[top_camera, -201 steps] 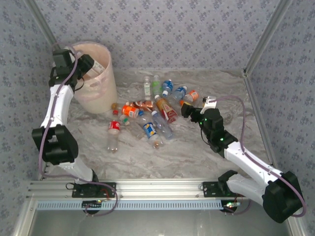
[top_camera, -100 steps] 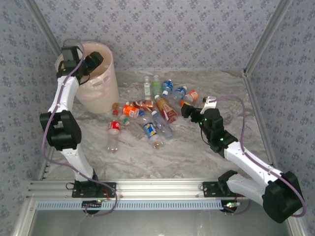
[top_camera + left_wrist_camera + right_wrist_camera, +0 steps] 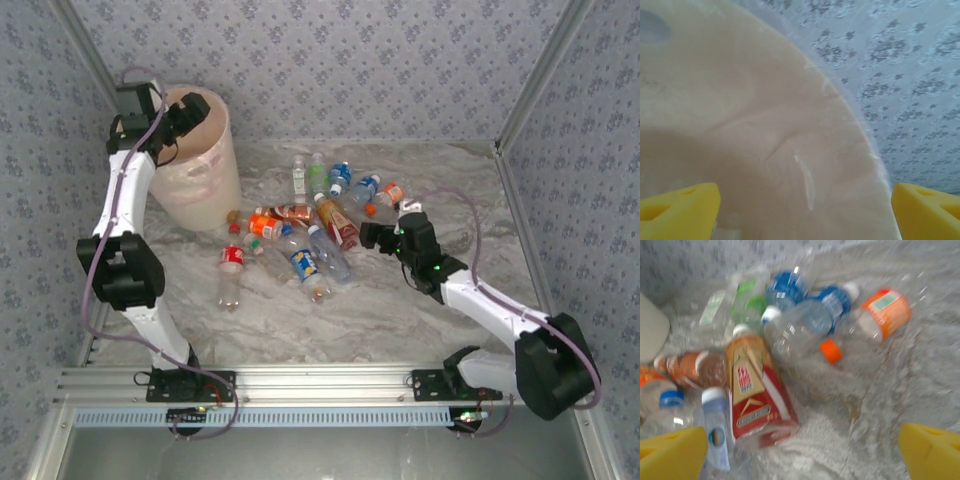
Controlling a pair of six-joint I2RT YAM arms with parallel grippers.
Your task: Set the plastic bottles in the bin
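Several plastic bottles lie in a loose pile mid-table, among them a red-and-gold labelled one (image 3: 340,225) (image 3: 757,395), an orange-labelled one (image 3: 390,193) (image 3: 885,312) and a red-labelled one (image 3: 231,258). The pale pink bin (image 3: 205,170) stands at the back left. My left gripper (image 3: 190,108) (image 3: 805,210) hangs open over the bin's mouth, with only the bin's inner wall (image 3: 765,125) between its fingers. My right gripper (image 3: 368,235) (image 3: 802,455) is open just right of the pile, facing the red-and-gold bottle, with nothing held.
Blue-labelled bottles (image 3: 827,310) and a green-labelled one (image 3: 747,300) lie behind the red-and-gold one. Patterned walls close off the back and sides. Bare marbled tabletop (image 3: 480,210) lies to the right of the pile and in front of it.
The left gripper's jaws have spread wide above the bin and its arm has shifted a little. The right gripper has moved left, closer to the bottle pile.
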